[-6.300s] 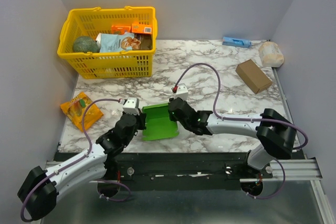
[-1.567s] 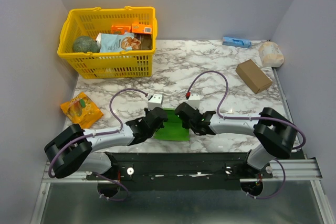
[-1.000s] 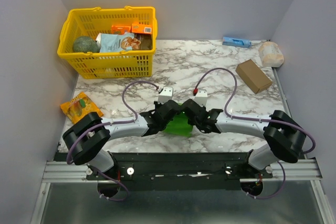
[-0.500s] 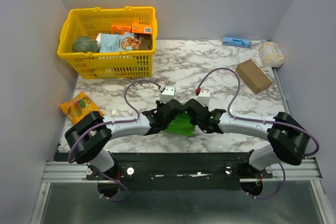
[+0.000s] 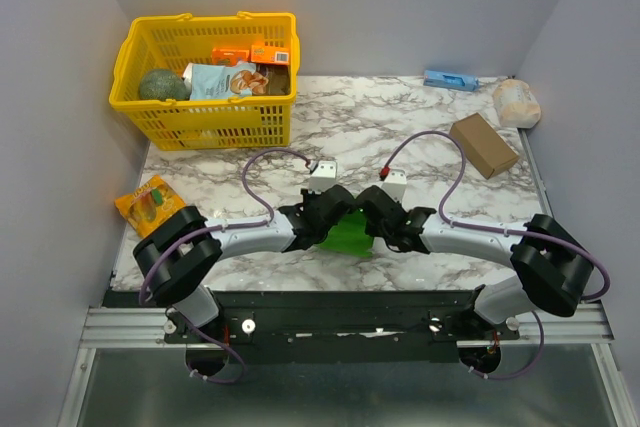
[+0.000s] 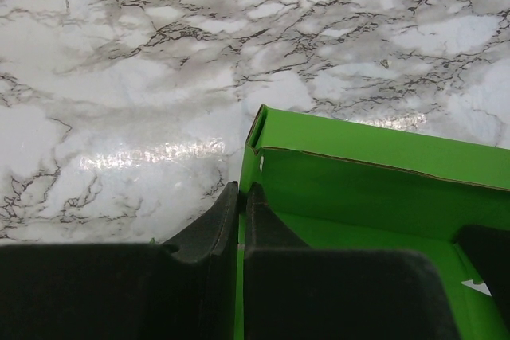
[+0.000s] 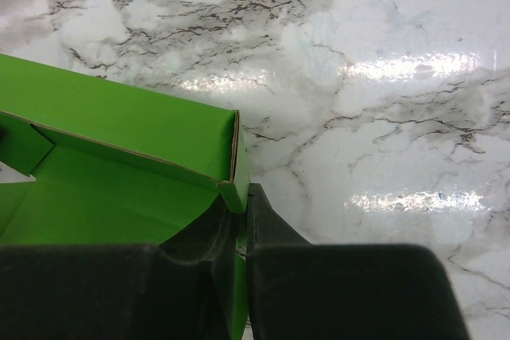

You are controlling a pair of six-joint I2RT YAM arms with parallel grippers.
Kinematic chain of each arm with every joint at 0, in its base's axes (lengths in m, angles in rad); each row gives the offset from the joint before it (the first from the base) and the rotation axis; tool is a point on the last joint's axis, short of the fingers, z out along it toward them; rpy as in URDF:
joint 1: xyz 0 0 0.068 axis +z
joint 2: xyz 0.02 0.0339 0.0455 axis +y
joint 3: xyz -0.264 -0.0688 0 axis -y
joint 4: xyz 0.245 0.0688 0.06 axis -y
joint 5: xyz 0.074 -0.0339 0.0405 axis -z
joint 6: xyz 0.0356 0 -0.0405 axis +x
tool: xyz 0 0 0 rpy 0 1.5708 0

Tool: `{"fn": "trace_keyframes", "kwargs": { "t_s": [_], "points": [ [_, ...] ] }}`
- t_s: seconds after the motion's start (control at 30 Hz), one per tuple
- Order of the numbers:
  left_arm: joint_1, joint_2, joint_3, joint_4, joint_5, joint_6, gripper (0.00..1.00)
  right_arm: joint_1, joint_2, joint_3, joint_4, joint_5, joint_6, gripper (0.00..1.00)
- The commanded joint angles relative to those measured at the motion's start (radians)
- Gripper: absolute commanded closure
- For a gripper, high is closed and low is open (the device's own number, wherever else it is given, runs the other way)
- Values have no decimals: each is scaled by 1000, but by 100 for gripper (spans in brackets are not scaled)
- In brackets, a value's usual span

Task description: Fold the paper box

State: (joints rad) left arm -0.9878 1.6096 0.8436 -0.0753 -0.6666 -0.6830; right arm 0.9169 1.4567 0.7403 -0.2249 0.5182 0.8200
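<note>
The bright green paper box (image 5: 349,233) sits on the marble table near the front edge, squeezed between both grippers. My left gripper (image 5: 322,215) is shut on the box's left side wall; the left wrist view shows that wall pinched between the fingers (image 6: 241,197), with the green inside (image 6: 374,189) to the right. My right gripper (image 5: 376,217) is shut on the box's right side wall; the right wrist view shows the wall's corner clamped at the fingertips (image 7: 241,201), with the green inside (image 7: 103,173) to the left. The box's far part is hidden by the grippers.
A yellow basket (image 5: 150,112) with groceries stands at the back left. An orange packet (image 5: 152,204) lies at the left edge. A brown cardboard box (image 5: 483,144), a blue item (image 5: 449,79) and a pale bag (image 5: 516,102) lie at the back right.
Both grippers have moved to the right with the green box, whose side walls now stand up. The box looks narrower than before.
</note>
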Motion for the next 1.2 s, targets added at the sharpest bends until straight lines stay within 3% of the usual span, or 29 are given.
{"fn": "trace_keyframes", "kwargs": {
  "t_s": [0.0, 0.13, 0.33, 0.97, 1.03, 1.17],
  "points": [
    [-95, 139, 35, -264, -295, 16, 100, 89, 30, 50, -30, 97, -2, 88],
    [-124, 159, 58, -248, -323, 26, 100, 91, 34, 50, -30, 91, -1, 88],
    [-138, 242, 97, -385, -422, -30, 100, 91, 24, 39, -28, 91, 5, 88],
    [-241, 236, 107, -169, -298, 20, 99, 89, 44, 34, 13, 39, 4, 88],
    [-239, 224, 95, -147, -272, 23, 97, 89, 54, 37, 15, 32, 4, 88],
    [-241, 201, 83, -139, -258, 22, 81, 91, 59, 37, 15, 32, 2, 88]
  ]
}}
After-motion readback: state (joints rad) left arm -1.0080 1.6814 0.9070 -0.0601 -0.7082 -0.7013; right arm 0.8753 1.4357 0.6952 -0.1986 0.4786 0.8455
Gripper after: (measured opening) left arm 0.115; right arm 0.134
